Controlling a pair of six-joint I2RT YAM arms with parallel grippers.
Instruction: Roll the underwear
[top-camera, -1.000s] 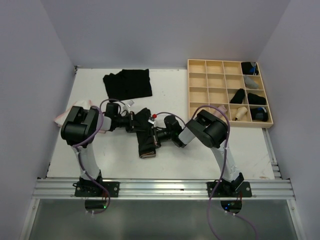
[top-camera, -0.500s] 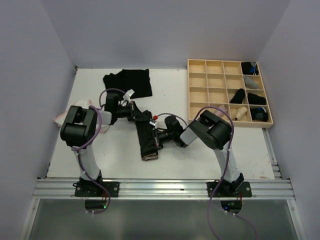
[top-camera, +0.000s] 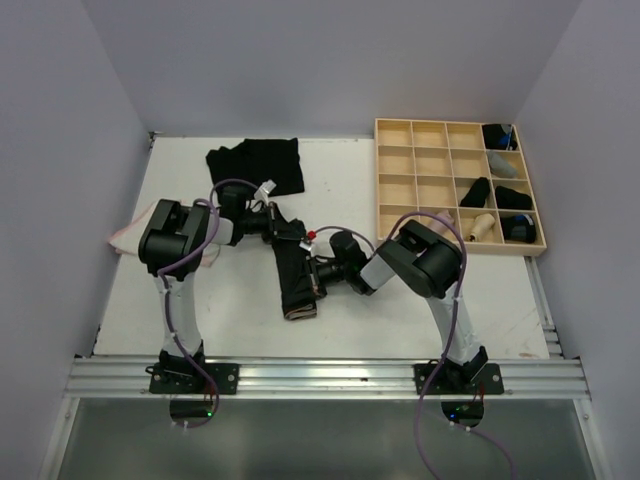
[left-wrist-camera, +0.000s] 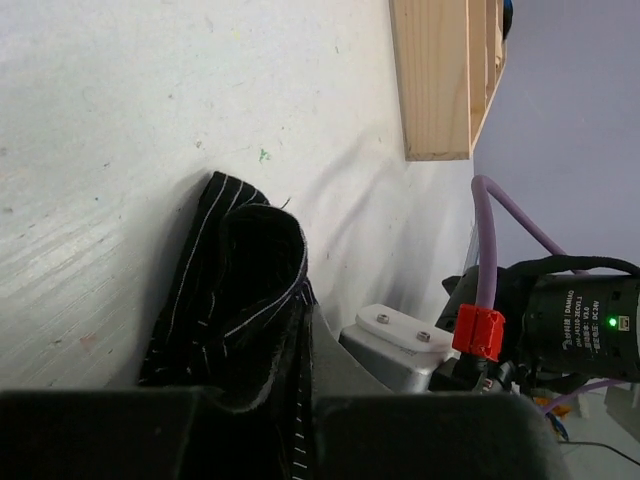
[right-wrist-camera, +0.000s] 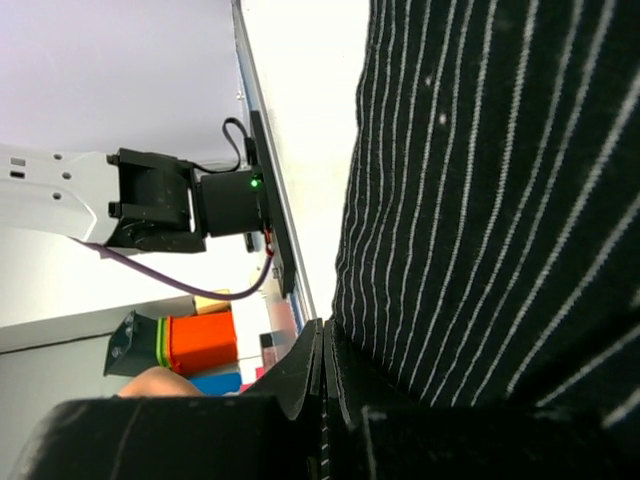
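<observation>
Item: striped black brief, folded into a narrow strip, is lying on the worktop at centre frame, pointing toward the lower edge. Left hand is pinching the strip's upper end and right hand is clamping its right edge at mid-length, probably holding it taut and flat for rolling. Spare black pile is waiting at upper centre; finished rolls are sitting in the tray, upper right.

— Where is the left gripper?
— At the far end of the striped underwear, fingers pinched on it, forearm low.
— And the right gripper?
— Clamped on that underwear's right edge, elbow raised, wrist reaching leftward.
</observation>
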